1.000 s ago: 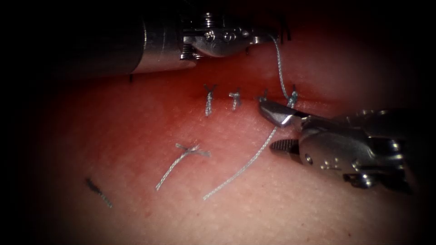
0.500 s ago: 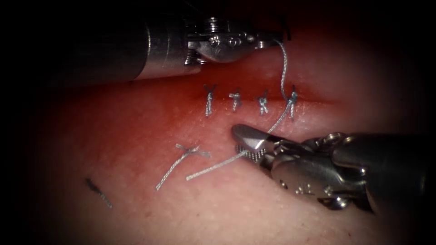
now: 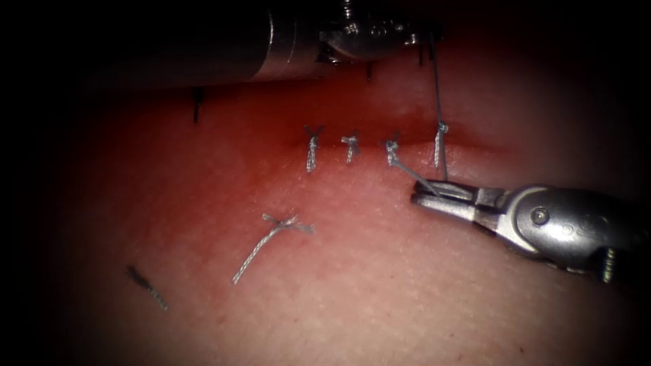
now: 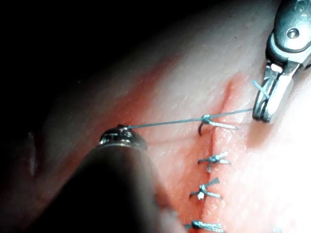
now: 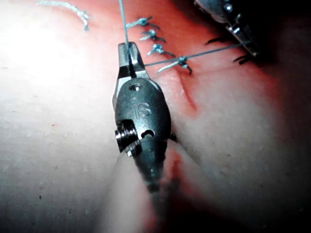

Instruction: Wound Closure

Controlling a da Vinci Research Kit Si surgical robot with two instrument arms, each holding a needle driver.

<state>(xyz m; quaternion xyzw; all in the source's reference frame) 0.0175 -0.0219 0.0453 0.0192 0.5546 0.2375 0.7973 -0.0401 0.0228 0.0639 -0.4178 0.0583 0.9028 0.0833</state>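
The cut [image 3: 475, 146] runs across the tissue [image 3: 380, 298] and carries several knotted stitches [image 3: 350, 144]. My left tool [image 3: 424, 37] is above the cut's right end, jaws shut on the thread [image 3: 436, 88]. That strand runs taut down to the rightmost knot [image 3: 441, 129]. Just below the cut, my right tool [image 3: 416, 197] is shut on the other thread end [image 3: 413, 173]. In the left wrist view the thread [image 4: 165, 122] stretches straight from the left tool [image 4: 121, 136] through the knot [image 4: 206, 118] to the right tool [image 4: 263, 111]. The right wrist view has the right tool [image 5: 128, 54] gripping thread [image 5: 124, 24].
Two cut pieces of thread lie loose on the tissue below the cut, a pale one [image 3: 271, 234] and a darker one [image 3: 146, 285]. Red fluid stains the tissue around the stitches [image 3: 285, 156]. The left tool's shaft [image 3: 203, 47] spans the upper left.
The right tool swung to the loose thread tail, shut on it and lifted it off the tissue. The left tool drew up and to the right. Both strands are now taut at the knot.
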